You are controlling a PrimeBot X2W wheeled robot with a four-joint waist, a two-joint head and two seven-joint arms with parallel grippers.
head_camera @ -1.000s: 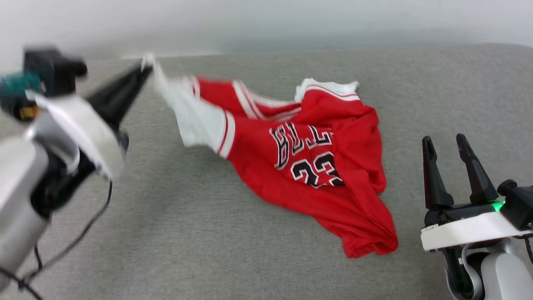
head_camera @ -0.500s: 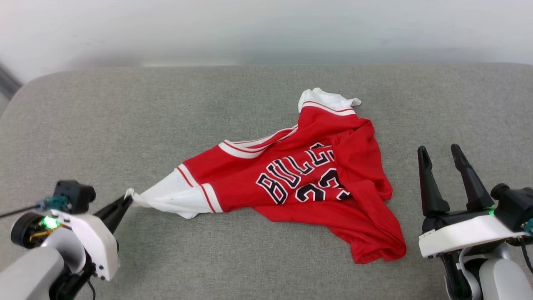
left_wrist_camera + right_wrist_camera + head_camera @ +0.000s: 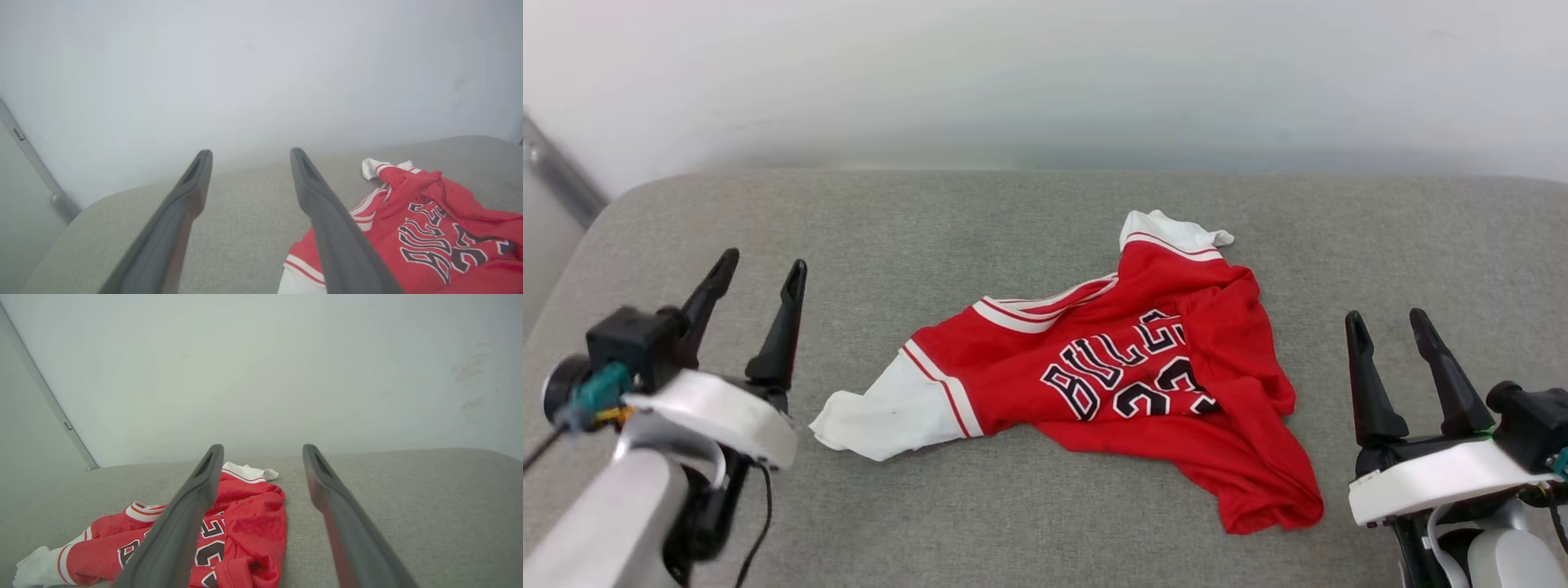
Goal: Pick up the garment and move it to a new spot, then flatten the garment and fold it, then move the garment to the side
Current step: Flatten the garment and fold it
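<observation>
While the crumpled red jersey T-shirt with white sleeves lies in the middle of the grey fabric cushion, our left hand and right hand hover released and empty on either side of it. We judge that the flattening step is in hand, so each hand must next take an edge.

Garment on the cushion, slightly right of its middle, left gripper to the garment's left, near its outstretched end but apart, right gripper to its right, also apart, wall behind the cushion.

red garment, crumpled, lettering up, mid-cushion
</observation>
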